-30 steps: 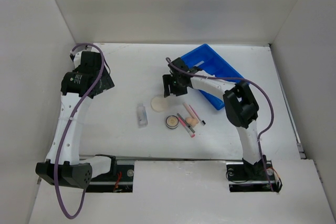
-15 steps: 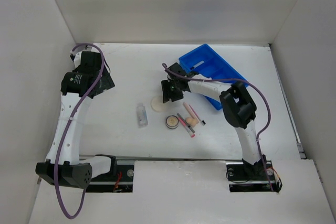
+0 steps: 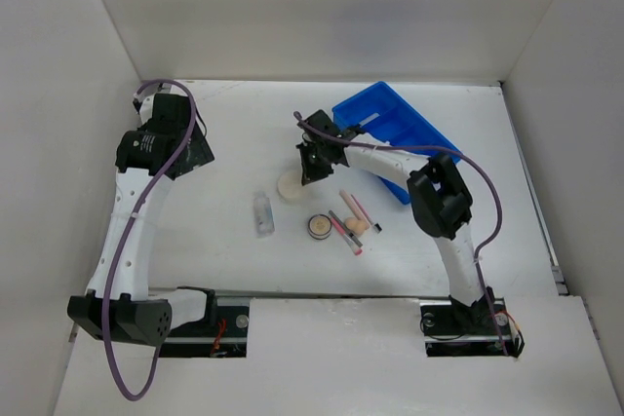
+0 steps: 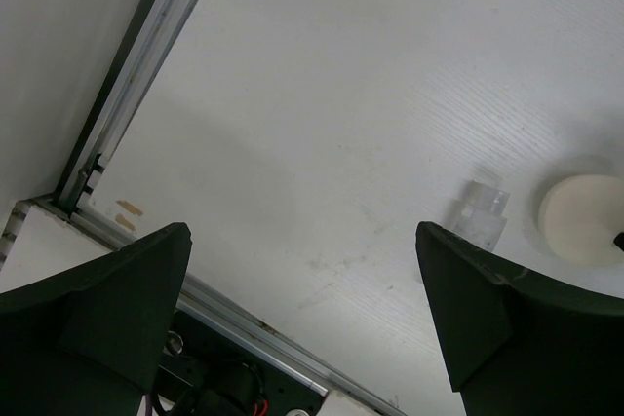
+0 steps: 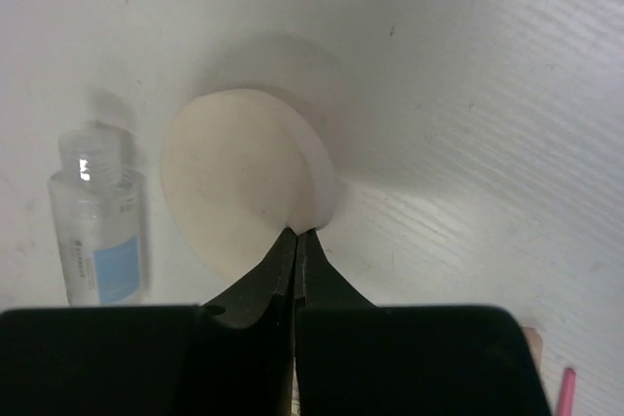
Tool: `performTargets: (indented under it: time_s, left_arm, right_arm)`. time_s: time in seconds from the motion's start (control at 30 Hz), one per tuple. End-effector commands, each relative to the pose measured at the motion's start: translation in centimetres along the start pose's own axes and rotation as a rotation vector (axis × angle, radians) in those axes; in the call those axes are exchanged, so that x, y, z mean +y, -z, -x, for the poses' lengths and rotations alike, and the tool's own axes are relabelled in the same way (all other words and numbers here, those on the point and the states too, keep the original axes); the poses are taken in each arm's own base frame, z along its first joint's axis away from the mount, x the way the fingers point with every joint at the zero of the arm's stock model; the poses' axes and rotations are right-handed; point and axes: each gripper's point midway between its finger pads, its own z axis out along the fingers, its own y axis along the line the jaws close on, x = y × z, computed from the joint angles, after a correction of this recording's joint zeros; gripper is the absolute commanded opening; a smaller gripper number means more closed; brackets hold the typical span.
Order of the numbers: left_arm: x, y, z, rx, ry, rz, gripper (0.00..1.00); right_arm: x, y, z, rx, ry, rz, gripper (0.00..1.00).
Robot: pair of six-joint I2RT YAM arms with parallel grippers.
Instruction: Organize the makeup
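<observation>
Since a second ago our right claw has slid left and slightly farther, closing on the cream round foam pad. We see its fingers pressed together on the pad's near edge, pinching it, and the pad stands tilted above its shadow on the white worktop. Just left lies a small clear plastic bottle. Our left claw hangs spread wide over the far left, holding nothing. The round beige compact lies nearer us, and the blue divided plastic tray sits to the right.
</observation>
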Motion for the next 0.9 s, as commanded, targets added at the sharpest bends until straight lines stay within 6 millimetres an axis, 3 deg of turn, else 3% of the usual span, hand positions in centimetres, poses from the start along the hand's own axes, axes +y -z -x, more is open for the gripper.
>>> performTargets:
  time_s: [0.0,0.07,0.1,0.2,0.27,0.3,0.4,0.47,0.6,0.7,0.87]
  left_arm:
    - [0.1,0.3,1.0,-0.024,0.008,0.003,1.0]
    - [0.1,0.3,1.0,-0.024,0.008,0.003,1.0]
    - [0.1,0.3,1.0,-0.024,0.008,0.003,1.0]
    - [-0.1,0.5,1.2,-0.026,0.012,-0.01,1.0]
    - [-0.2,0.5,1.4,-0.033,0.016,-0.014,1.0]
    - [-0.2,0.5,1.4,-0.034,0.016,-0.014,1.0]
    - [-0.3,0.3,1.3,-0.026,0.012,-0.01,1.0]
    - [-0.5,0.3,1.2,-0.021,0.012,-0.021,1.0]
    - [-0.8,0.3,1.3,-0.023,0.016,-0.034,1.0]
    - [-0.9,0.0,1.3,-0.016,0.012,-0.031,1.0]
    - [-0.9,0.0,1.3,-0.016,0.012,-0.031,1.0]
  right_arm:
    - [0.4,5.3,5.2,-0.17,0.008,-0.043,0.0]
    - [-0.7,8.1,7.4,-0.253,-0.024,-0.08,0.0]
    - [-2.6,8.9,8.1,-0.279,-0.052,-0.122,0.0]
    - [-4.6,12.1,9.8,-0.341,-0.148,-0.072,0.0]
    - [-7.7,13.6,10.3,-0.359,-0.23,-0.033,0.0]
    - [-8.3,15.4,11.1,-0.406,-0.248,-0.03,0.0]
    - [-12.5,17.8,12.0,-0.472,-0.311,-0.11,0.0]
    - [-15.8,18.6,12.0,-0.48,-0.365,-0.154,0.0]
    - [-20.8,18.2,11.2,-0.459,-0.472,-0.188,0.0]
    - [-23.2,17.2,10.8,-0.427,-0.526,-0.218,0.0]
    - [-25.3,16.2,10.1,-0.397,-0.564,-0.323,0.0]
